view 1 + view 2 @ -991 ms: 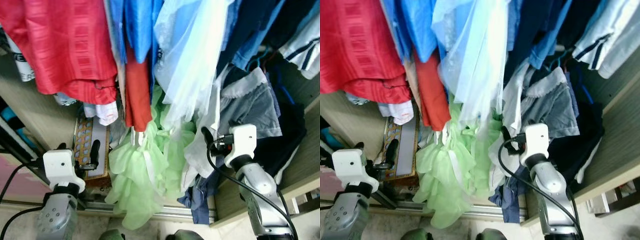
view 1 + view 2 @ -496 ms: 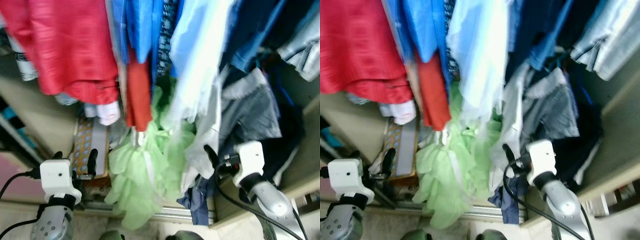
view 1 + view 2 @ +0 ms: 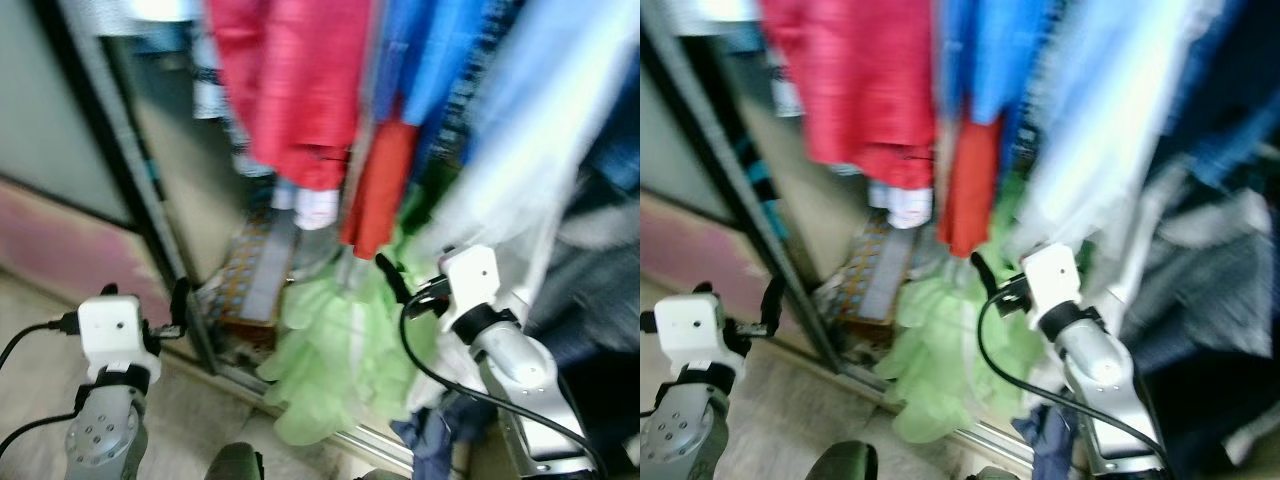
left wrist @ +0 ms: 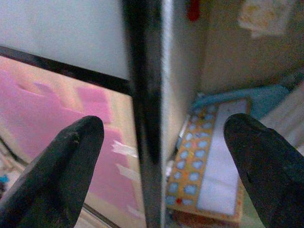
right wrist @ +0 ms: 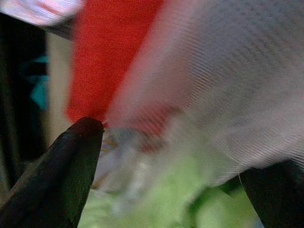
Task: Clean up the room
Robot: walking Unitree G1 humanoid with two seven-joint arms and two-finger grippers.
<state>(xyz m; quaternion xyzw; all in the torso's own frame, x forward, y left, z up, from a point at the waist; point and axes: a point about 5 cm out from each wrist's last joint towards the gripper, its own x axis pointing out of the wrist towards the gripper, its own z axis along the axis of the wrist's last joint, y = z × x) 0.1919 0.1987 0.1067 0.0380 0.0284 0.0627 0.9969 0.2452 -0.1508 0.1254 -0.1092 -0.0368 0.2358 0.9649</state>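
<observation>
Beside the dark upright wardrobe door frame (image 4: 145, 118), the left tool (image 4: 161, 171) stands released, its fingers in free air in front of the frame, swinging past the door as the robot turns left. Right of that frame, the right tool (image 5: 166, 175) is spread and empty before the pale green gauzy garment (image 3: 340, 360), which spills below the hanging red shirt (image 3: 290, 90).

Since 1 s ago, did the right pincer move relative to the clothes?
Yes. The right pincer shifted leftward from the grey shorts to the green garment, below the orange-red garment.
</observation>
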